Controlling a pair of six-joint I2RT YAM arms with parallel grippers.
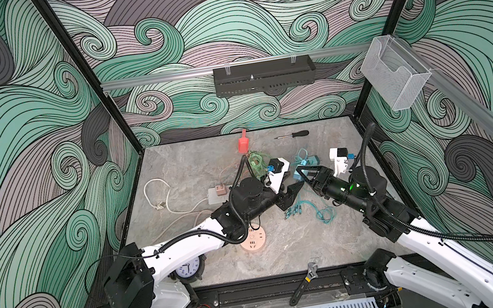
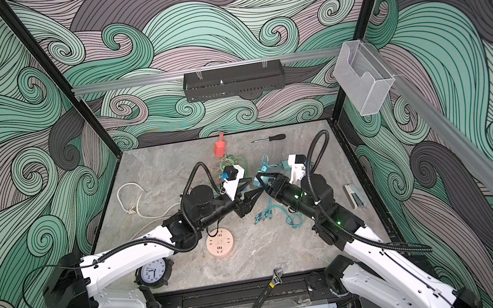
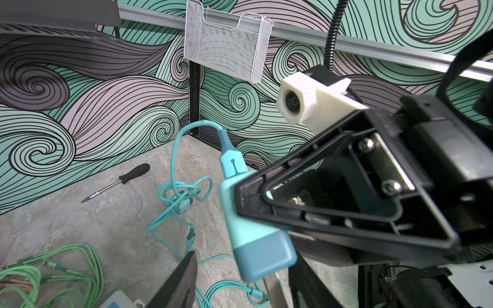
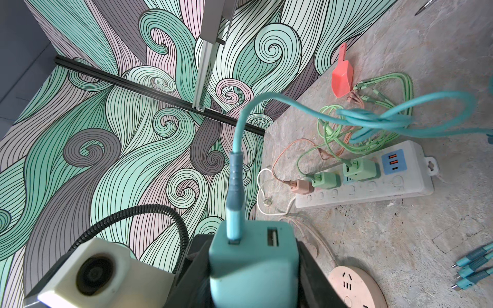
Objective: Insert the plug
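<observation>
The plug [image 4: 250, 264] is a teal-blue charger block with a teal cable [image 4: 236, 170] in one of its two USB ports. My right gripper [image 4: 250, 269] is shut on its sides and holds it in the air over the middle of the table, as both top views show [image 1: 298, 174] [image 2: 257, 180]. My left gripper [image 3: 240, 288] faces it from the left, open. Its fingers [image 3: 181, 280] stand on either side of the plug's [image 3: 253, 240] darker end, where a metal prong [image 3: 272, 290] sticks out. A white power strip [image 4: 373, 186] lies on the table with green and pink plugs in it.
A round pink socket [image 1: 253, 239] lies under the left forearm. Teal cable ends [image 1: 294, 209] trail below the grippers and green cables [image 3: 53, 274] lie behind them. A red scoop [image 1: 243, 143], a screwdriver [image 1: 292, 135], a clock [image 1: 186, 268], a wrench [image 1: 305, 281] and a stapler [image 2: 355, 196] lie about.
</observation>
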